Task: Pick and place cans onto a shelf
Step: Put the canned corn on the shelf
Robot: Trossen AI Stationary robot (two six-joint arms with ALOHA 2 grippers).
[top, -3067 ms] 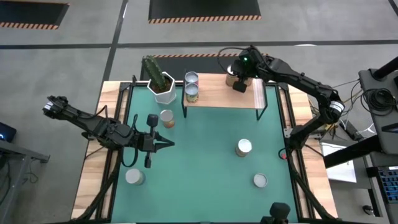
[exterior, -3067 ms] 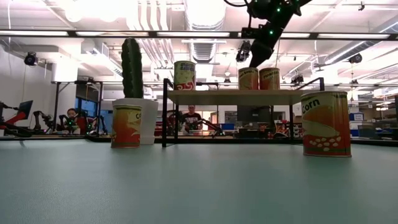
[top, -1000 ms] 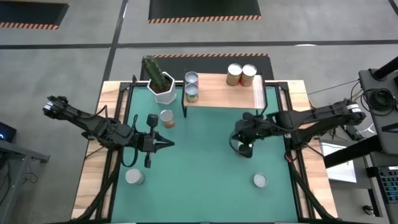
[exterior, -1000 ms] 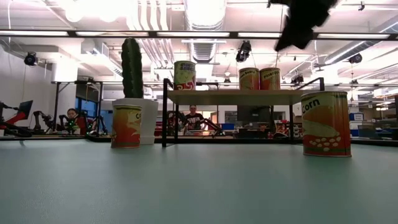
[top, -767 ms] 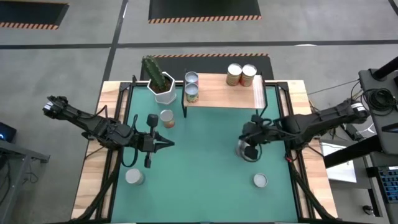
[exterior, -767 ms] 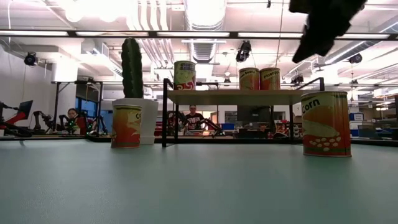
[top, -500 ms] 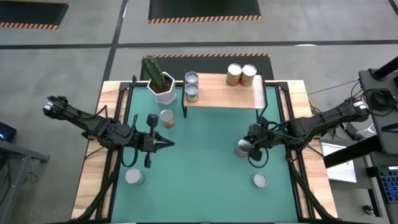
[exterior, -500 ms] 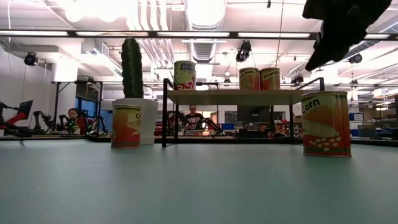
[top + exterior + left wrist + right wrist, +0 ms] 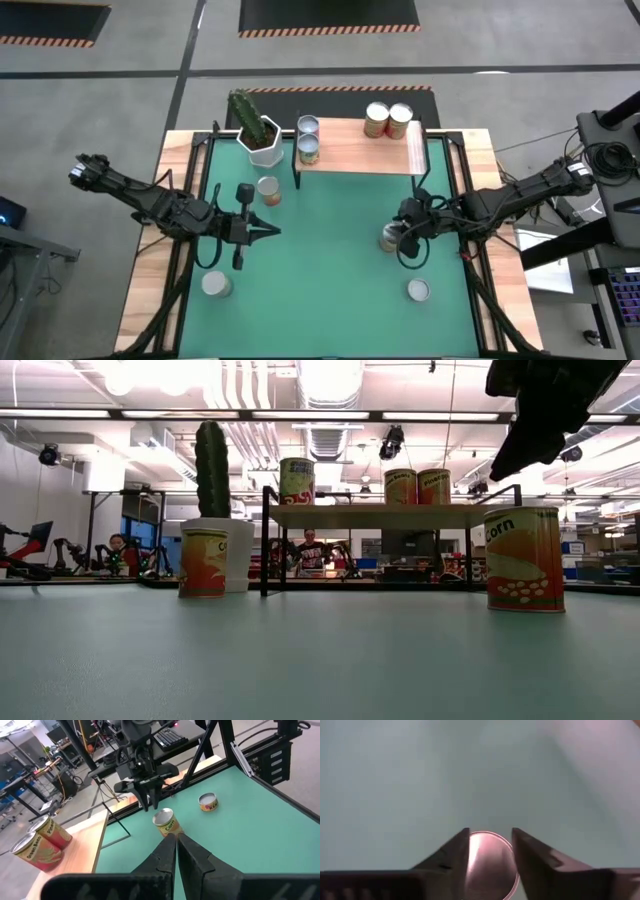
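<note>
Centre mat: bare green, open passage from 12 to 6 o'clock.
Shelf: middle of the board free; two cans at its 9 o'clock end, two cans at 1 o'clock.
9 o'clock: left arm's gripper lies over the mat; cactus pot and can crowd 11 o'clock.
3 o'clock: right gripper over corn can, fingers parted above its top.
Front: lone cans at 7 and 5 o'clock.

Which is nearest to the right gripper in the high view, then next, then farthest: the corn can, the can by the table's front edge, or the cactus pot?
1. The corn can: directly under the right gripper, whose fingers are parted above its top.
2. The front can: on the mat, toward the front edge.
3. The cactus pot: far back left, beside the shelf.
</note>
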